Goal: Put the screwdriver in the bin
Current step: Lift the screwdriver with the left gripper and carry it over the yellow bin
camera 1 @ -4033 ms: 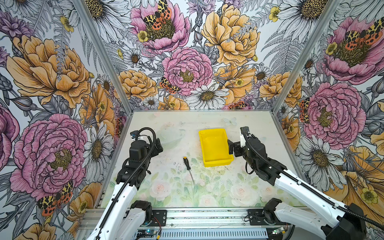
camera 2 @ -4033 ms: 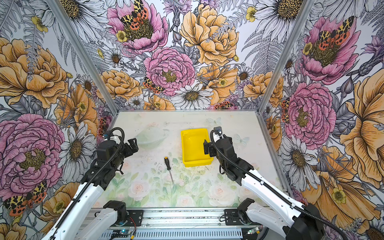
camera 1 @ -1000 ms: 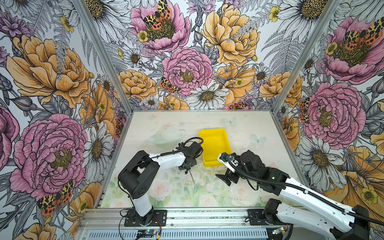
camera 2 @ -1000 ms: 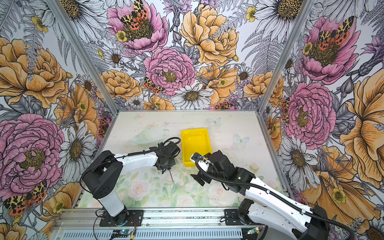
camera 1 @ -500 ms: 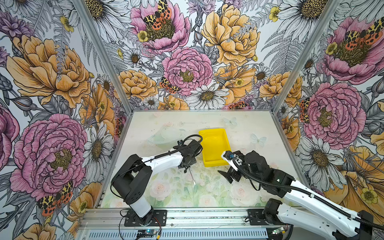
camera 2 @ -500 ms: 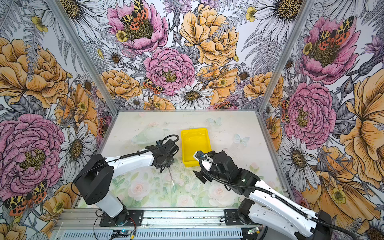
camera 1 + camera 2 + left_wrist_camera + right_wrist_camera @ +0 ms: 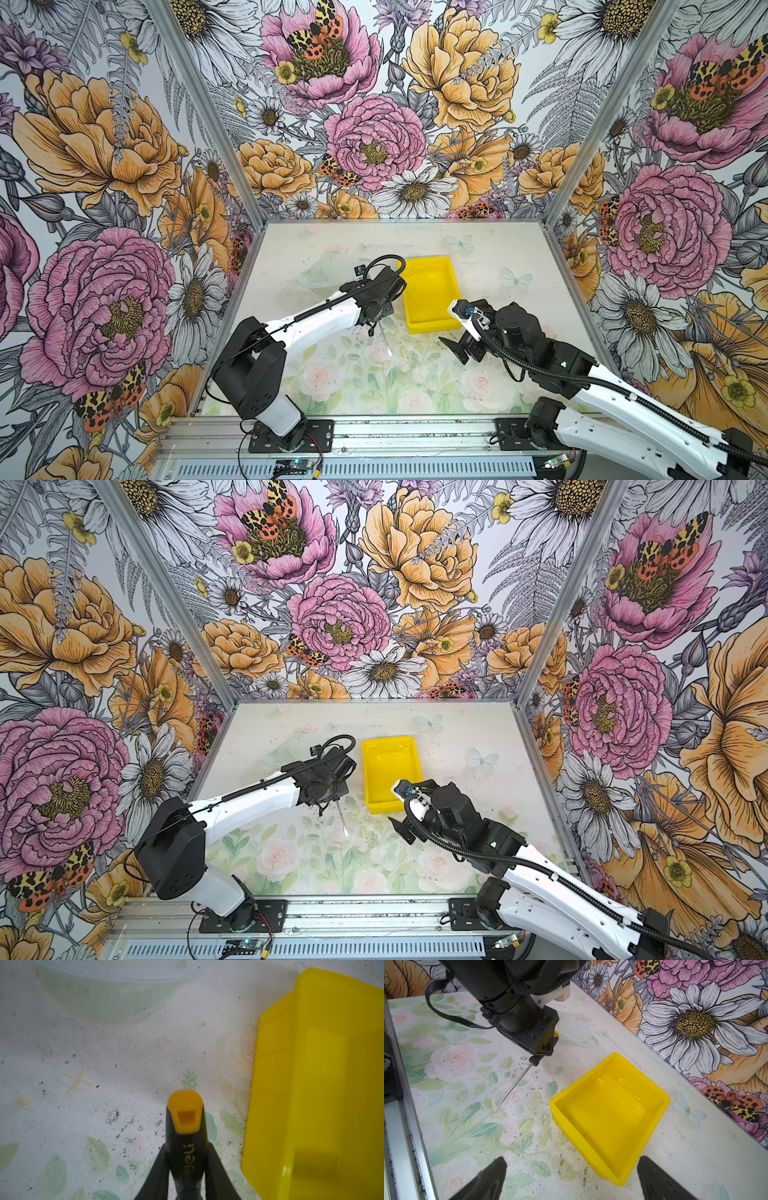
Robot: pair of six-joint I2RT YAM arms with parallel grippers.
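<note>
Between my left fingers [image 7: 155,1176]: the screwdriver [image 7: 188,1159], clamped tight on its black handle, with the orange cap poking out past the fingertips. The grip is on the handle, not the shaft. I judge the handle thicker and less slippery, and the weight sits close to the pinch so it should not swing.

Behind these fingers the metal shaft slopes down toward the tabletop [image 7: 467,1105]. The flat tip is very low; I cannot tell whether it touches or clears.

Just beside these fingers, not touching them: the bin [image 7: 608,1118], empty, open side up, its long side running roughly along the screwdriver. Judgement: with that alignment a sideways carry over the rim should do, no turning needed.

Right fingers [image 7: 490,1178]: spread wide, holding nothing. The bin's near corner lies just ahead between them, no contact. Probably posted there to steady the bin if it slides.

Screwdriver not yet in the bin. Risk: the low tip catching the rim, so lift first
</note>
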